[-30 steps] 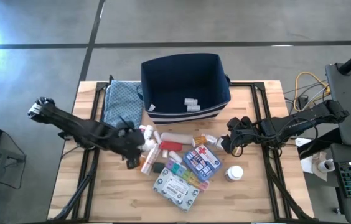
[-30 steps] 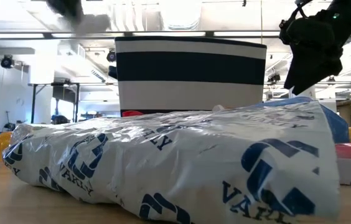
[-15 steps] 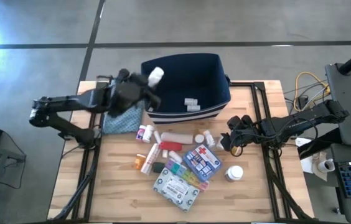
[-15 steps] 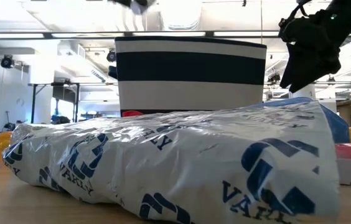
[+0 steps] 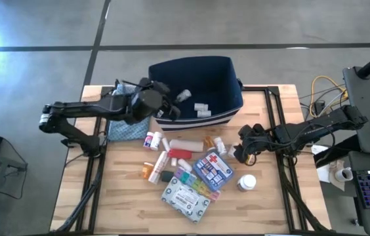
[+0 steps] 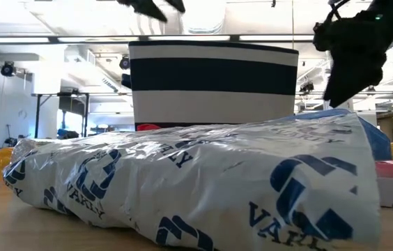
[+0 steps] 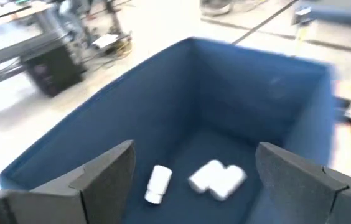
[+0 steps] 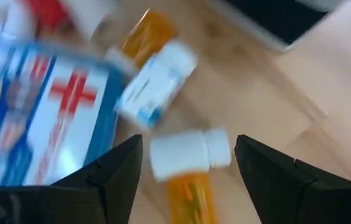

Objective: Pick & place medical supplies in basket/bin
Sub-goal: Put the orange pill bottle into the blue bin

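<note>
The navy bin [image 5: 191, 63] stands at the table's far middle. My left gripper [image 5: 166, 99] hangs open over its left rim, nothing between the fingers [image 7: 194, 152]. Inside the bin lie three white bottles: one [image 7: 157, 182] apart, and two [image 7: 216, 177] together. The other medical supplies lie on the table in front of the bin. Among them are a red-cross pouch [image 5: 212, 169], a pill organiser [image 5: 195, 180] and a grey-white packet [image 5: 185, 198]. My right gripper [image 5: 238, 152] is open and points down at an orange bottle with a white cap [image 8: 188, 158], without touching it.
A blue patterned cloth [image 5: 127, 124] lies left of the bin, under my left arm. A white bottle [image 5: 246, 181] stands near the right gripper. In the low view the packet [image 6: 182, 181] fills the foreground, in front of the bin [image 6: 214, 84]. Bare wood lies along the near edge.
My left gripper has risen from the pile of supplies with a white bottle and swung toward the far edge, to the bin's left rim. There it has opened and let go. The bottle is now inside the bin.
</note>
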Robot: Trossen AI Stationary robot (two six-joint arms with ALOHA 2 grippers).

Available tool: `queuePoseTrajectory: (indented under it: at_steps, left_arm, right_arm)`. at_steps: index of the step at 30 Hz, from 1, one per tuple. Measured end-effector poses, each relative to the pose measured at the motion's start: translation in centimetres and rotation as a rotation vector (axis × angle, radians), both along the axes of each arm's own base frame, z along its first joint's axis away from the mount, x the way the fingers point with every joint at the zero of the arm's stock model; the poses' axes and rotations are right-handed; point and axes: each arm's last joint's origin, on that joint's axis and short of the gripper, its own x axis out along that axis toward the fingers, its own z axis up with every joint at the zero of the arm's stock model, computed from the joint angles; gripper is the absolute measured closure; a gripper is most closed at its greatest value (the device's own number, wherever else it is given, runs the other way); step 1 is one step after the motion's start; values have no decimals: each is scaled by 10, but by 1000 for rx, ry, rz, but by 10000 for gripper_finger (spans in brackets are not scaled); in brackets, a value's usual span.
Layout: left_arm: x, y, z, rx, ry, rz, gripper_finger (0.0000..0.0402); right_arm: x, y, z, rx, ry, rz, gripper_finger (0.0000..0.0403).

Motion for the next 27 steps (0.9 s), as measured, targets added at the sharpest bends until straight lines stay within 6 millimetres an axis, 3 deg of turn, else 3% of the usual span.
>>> queuePoseTrajectory:
  at_steps: [5, 12, 21, 27]
  left_arm:
    - [-18, -39, 17, -49, -32, -166, 91]
    - [-33, -74, 6, -206, -19, -209, 91]
    - [-34, -86, -17, -306, -16, -175, 91]
    - [-34, -86, -20, -304, -16, -160, 91]
  right_arm:
    - [-6, 2, -3, 24, 115, 191, 159]
    - [-17, 1, -13, 66, 237, 194, 158]
    - [-23, 2, -50, 173, 213, 149, 158]
    - [-29, -1, -65, 145, 219, 90, 158]
